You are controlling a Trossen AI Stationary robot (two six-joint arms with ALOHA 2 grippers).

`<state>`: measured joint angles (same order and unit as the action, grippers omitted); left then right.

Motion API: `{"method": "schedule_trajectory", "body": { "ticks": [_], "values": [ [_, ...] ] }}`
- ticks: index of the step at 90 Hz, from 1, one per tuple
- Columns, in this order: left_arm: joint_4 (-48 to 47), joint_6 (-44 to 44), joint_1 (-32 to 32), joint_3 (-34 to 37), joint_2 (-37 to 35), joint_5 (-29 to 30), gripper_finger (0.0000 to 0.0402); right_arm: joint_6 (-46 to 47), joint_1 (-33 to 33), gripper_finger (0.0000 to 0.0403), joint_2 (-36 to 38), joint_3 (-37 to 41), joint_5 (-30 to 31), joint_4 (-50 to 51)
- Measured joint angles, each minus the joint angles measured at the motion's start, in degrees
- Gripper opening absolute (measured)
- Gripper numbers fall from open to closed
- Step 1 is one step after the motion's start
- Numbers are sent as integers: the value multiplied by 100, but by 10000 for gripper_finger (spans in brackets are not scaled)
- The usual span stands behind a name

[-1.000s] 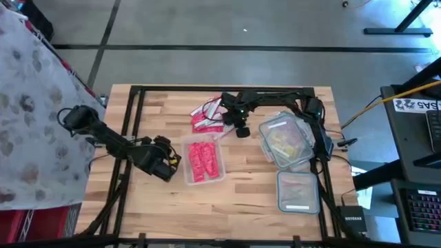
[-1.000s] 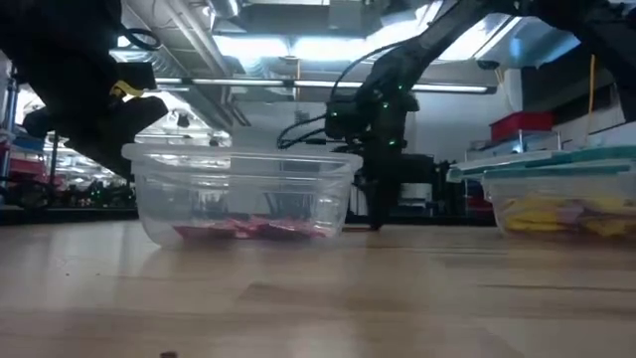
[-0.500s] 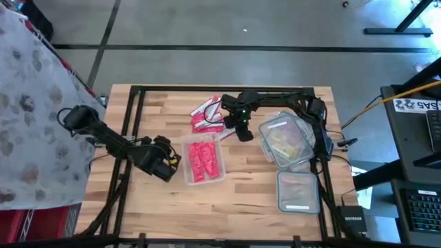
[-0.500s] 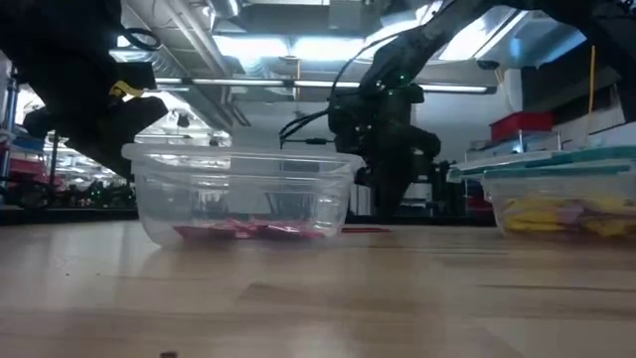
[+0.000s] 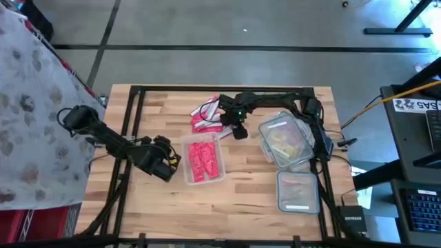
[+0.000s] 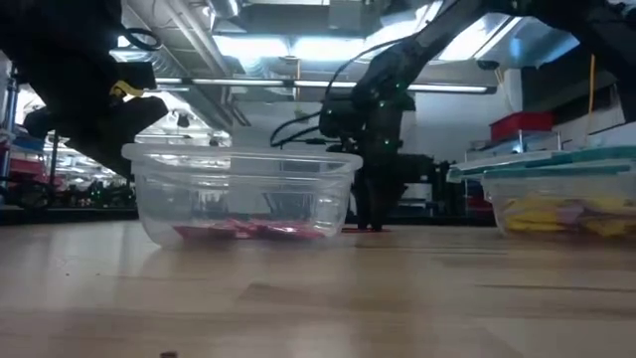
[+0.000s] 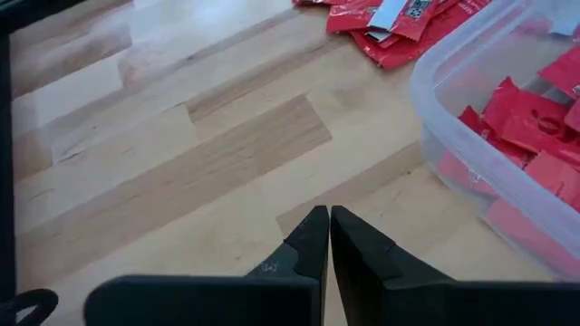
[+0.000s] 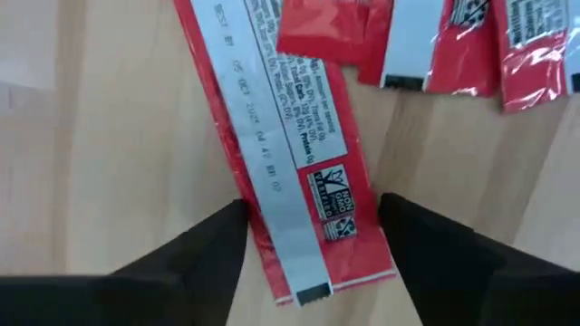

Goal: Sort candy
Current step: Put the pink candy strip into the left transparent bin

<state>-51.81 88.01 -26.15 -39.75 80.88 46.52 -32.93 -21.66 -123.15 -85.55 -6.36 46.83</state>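
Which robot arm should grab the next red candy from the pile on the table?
The right. Its gripper is open, low over the loose red candy, one piece between its fingers. The left gripper is shut beside the tub of red candy, farther from the pile.

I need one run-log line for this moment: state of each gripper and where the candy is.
left gripper: shut, idle beside red-candy tub | right gripper: open, straddling red candy wrapper on table | loose pile: unsorted
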Motion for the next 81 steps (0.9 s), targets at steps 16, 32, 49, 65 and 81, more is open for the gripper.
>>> {"method": "schedule_trajectory", "body": {
  "ticks": [16,32,49,65,81],
  "values": [
    [-6,-11,0,0,0,0,0,328,49,103,-2,56,24,95],
    [21,-13,-8,0,0,0,0,410,51,14,292,109,288,329],
    [26,-13,-7,0,-1,2,0,566,63,22,1175,22,1862,631],
    [30,-14,0,0,0,61,0,156,141,5,1768,-192,1921,479],
    [28,-7,0,0,0,63,0,-481,267,28,2075,-305,-128,-459]
  ]
}}
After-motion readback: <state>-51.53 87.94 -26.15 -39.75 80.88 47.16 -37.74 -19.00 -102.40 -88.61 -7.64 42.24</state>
